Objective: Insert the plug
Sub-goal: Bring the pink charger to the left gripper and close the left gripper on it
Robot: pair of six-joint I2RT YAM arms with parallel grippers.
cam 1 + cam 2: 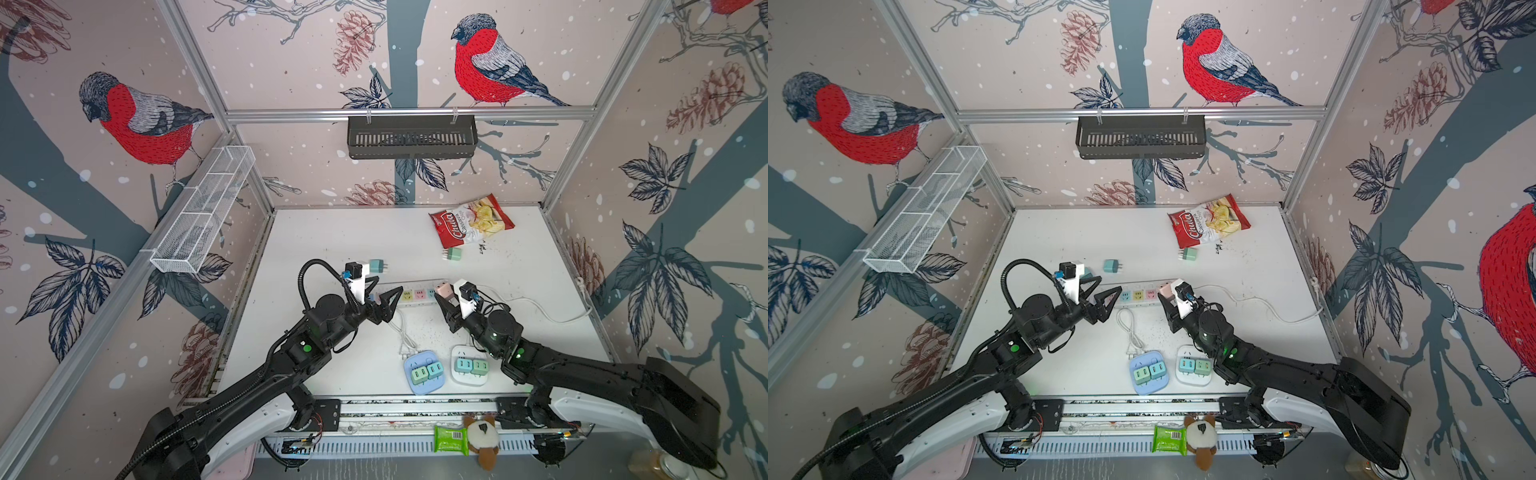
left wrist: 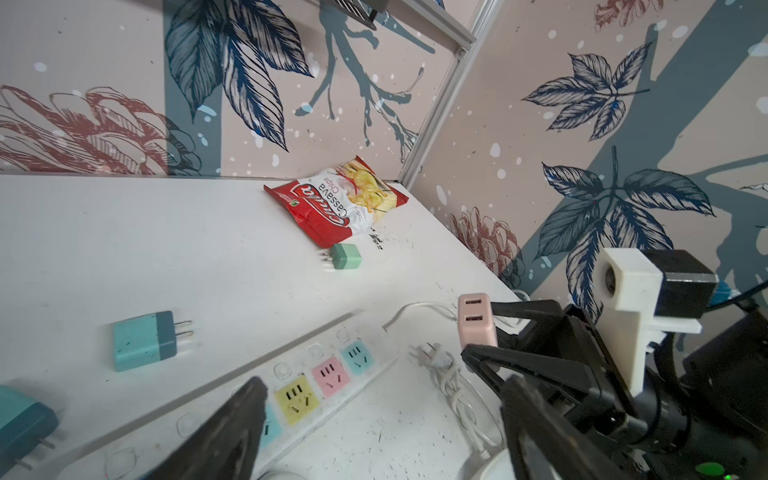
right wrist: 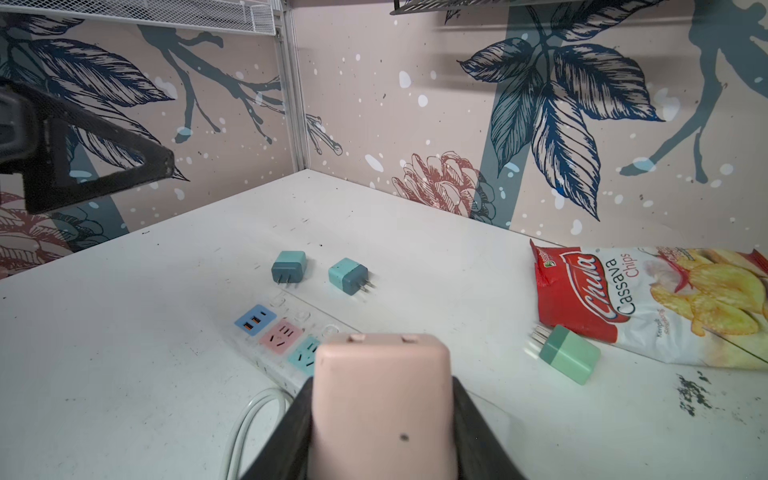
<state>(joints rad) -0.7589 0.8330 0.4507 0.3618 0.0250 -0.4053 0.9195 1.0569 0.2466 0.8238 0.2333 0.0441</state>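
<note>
On the scuffed white table (image 1: pixel 332 232) lies a long white plastic power strip (image 1: pixel 415 296) with square pastel sockets. Over its left end the left gripper (image 1: pixel 390 284) hangs, black jaws spread wide and empty. The right gripper (image 3: pixel 381 386) pinches the plug (image 2: pixel 477 322), a smooth matte-pink block with rounded corners and two USB slots, just above the strip's right end.

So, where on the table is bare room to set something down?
Bare: the far left corner of the table, behind the blue charger; along the right wall, past the chip bag and the green charger. Crowded: the middle, around the power strip, and the front, at the blue socket block and the white socket block.
</note>
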